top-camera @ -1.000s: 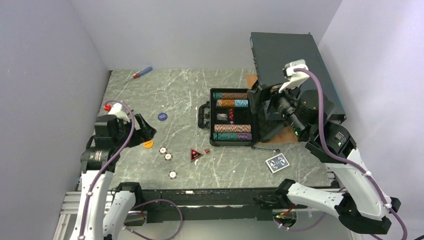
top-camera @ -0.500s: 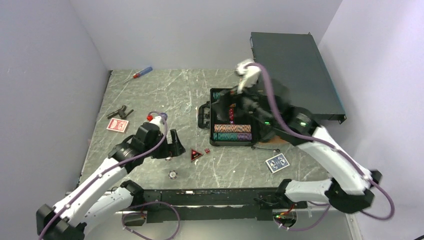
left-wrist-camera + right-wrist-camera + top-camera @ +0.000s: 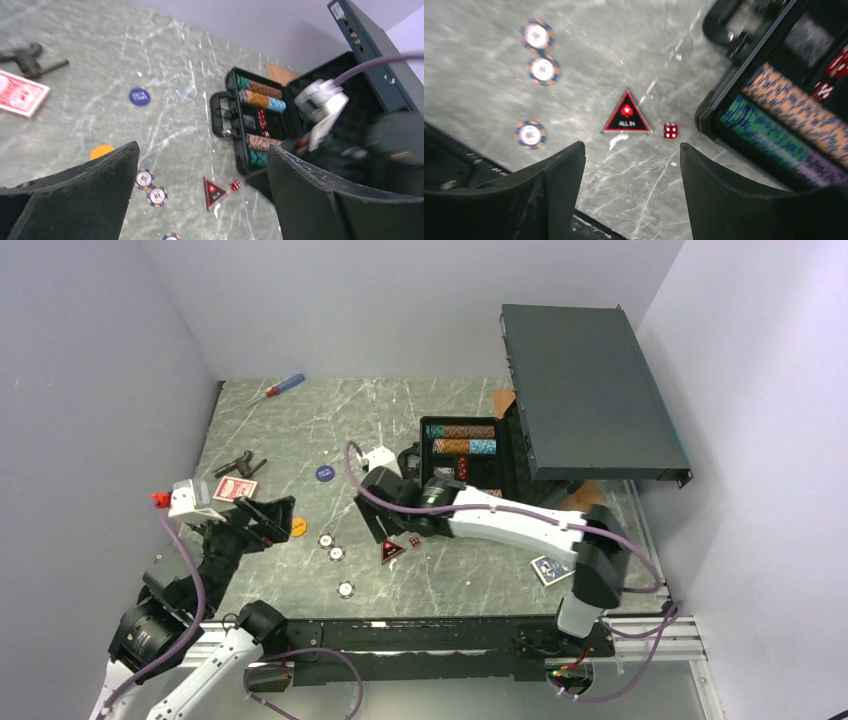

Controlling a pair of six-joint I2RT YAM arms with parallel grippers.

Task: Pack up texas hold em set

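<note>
Arms: right stretched leftward, right gripper (image 3: pixel 631 150) parted over all-in triangle (image 3: pixel 626 120); left gripper (image 3: pixel 202 150) raised, spread wide.

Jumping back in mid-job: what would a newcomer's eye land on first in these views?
First, the open case of striped chips at the back middle of the table, a big dark box looming at its right. Next, the right arm stretched leftward across the table, its open tool hovering above a triangular ALL IN marker and a red die. Three loose chips lie just left of them.
</note>
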